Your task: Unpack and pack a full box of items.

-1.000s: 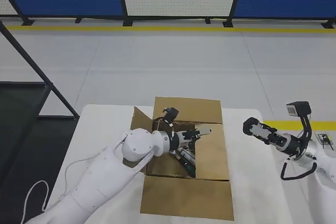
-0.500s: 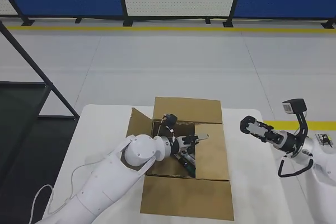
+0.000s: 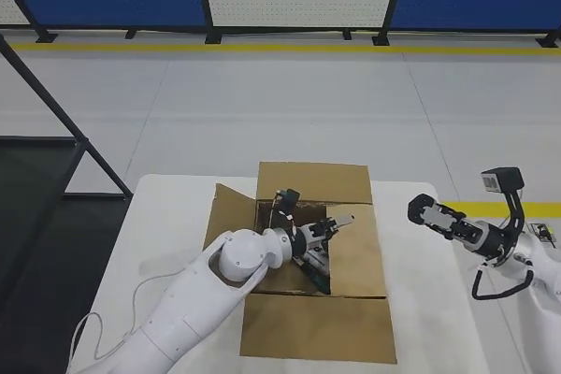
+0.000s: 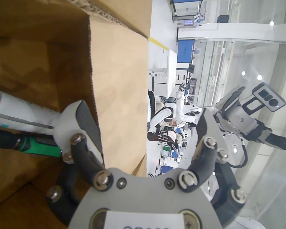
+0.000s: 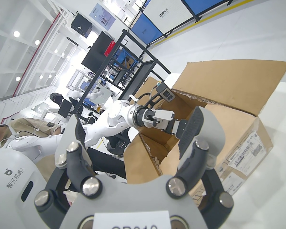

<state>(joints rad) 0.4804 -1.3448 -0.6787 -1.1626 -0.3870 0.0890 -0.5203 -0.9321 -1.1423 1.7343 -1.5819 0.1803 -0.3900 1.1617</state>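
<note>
An open cardboard box (image 3: 313, 182) stands on the white table (image 3: 168, 215). My left gripper (image 3: 332, 227) is at the box's right side, open. In the left wrist view the left gripper (image 4: 143, 115) straddles the edge of the box's right flap, one finger inside and one outside. A white tube (image 4: 19, 113) and a green-and-black item (image 4: 38, 146) lie in the box. My right gripper (image 3: 416, 208) hangs open and empty above the table to the right of the box. The right wrist view shows the right gripper (image 5: 135, 122) facing the box (image 5: 228, 79) and the left gripper (image 5: 171, 120).
The box's flaps are folded outward on all sides but the right, the near flap (image 3: 318, 327) reaching towards the table's front. A black metal frame (image 3: 37, 168) stands left of the table. Bare table top (image 3: 430, 299) lies between the box and the right arm.
The left arm has shifted a little to the right at the box, its gripper staying at the right flap's edge. The right arm swayed towards the box and back.
</note>
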